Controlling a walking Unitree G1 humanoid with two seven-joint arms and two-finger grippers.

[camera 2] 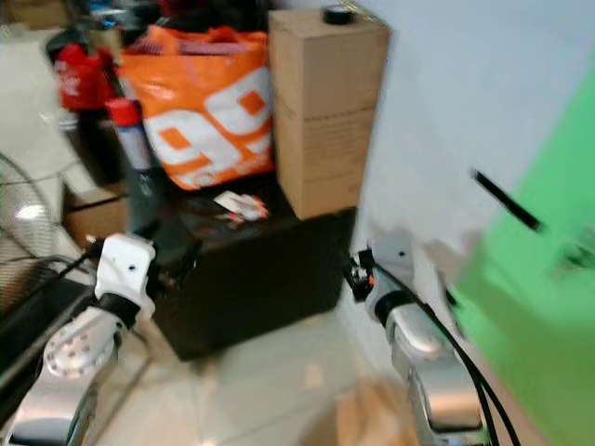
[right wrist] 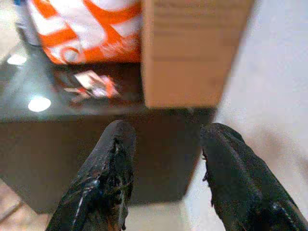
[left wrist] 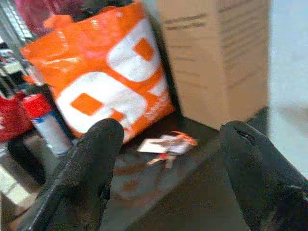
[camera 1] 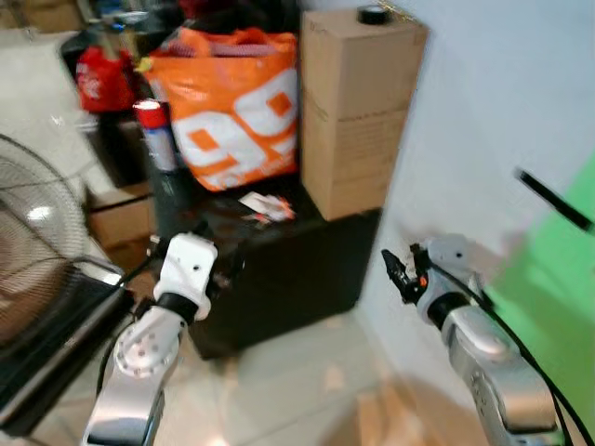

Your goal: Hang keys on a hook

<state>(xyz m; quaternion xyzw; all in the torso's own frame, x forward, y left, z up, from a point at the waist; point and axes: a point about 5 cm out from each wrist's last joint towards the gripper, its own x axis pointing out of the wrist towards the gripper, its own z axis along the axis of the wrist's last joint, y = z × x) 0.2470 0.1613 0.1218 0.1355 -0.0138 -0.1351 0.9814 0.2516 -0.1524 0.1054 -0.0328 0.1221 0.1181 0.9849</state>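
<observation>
A bunch of keys with a white and orange tag (camera 1: 265, 206) lies on top of a low black cabinet (camera 1: 279, 279), in front of an orange bag. The keys (left wrist: 166, 147) lie beyond my left gripper (left wrist: 168, 163), which is open and empty. That gripper (camera 1: 226, 269) hovers at the cabinet's front left corner. My right gripper (camera 1: 395, 269) is open and empty too, held near the cabinet's right side by the white wall. Beyond its left finger the keys (right wrist: 91, 84) appear farther off. A black rod (camera 1: 553, 200) sticks out from the wall on the right; the picture is blurred there.
An orange and white bag (camera 1: 232, 107) and a tall cardboard box (camera 1: 353, 111) stand on the cabinet behind the keys. A spray can with a red cap (camera 1: 153, 135) is at the left. A fan (camera 1: 33, 242) stands at the far left, a green panel (camera 1: 558, 307) at the right.
</observation>
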